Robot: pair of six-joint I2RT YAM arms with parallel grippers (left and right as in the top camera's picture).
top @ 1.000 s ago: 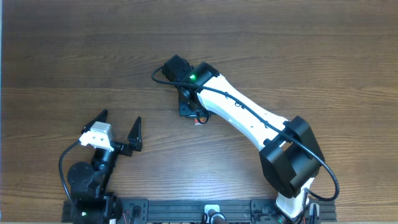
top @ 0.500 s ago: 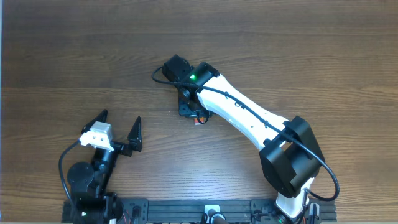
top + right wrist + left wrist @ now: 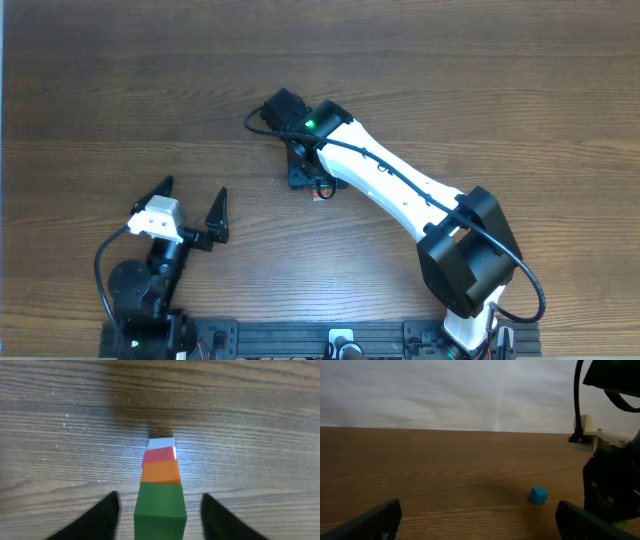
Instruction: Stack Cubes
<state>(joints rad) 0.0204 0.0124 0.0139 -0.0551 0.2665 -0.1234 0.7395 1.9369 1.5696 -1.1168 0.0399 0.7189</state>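
A stack of cubes stands on the wooden table, white at the bottom, then red, then orange, with a green cube (image 3: 160,502) on top. My right gripper (image 3: 160,515) hangs over the stack, open, one finger on each side of the green cube with a gap to both. From above, that gripper (image 3: 304,172) is near the table's middle, and a bit of the red cube (image 3: 318,196) peeks out beside it. A small blue cube (image 3: 538,495) lies alone on the table. My left gripper (image 3: 194,204) is open and holds nothing, near the front left.
The right arm's white link (image 3: 390,185) runs diagonally from the right base to the middle. Its dark wrist (image 3: 612,485) stands just beside the blue cube in the left wrist view. Bare wood lies all around.
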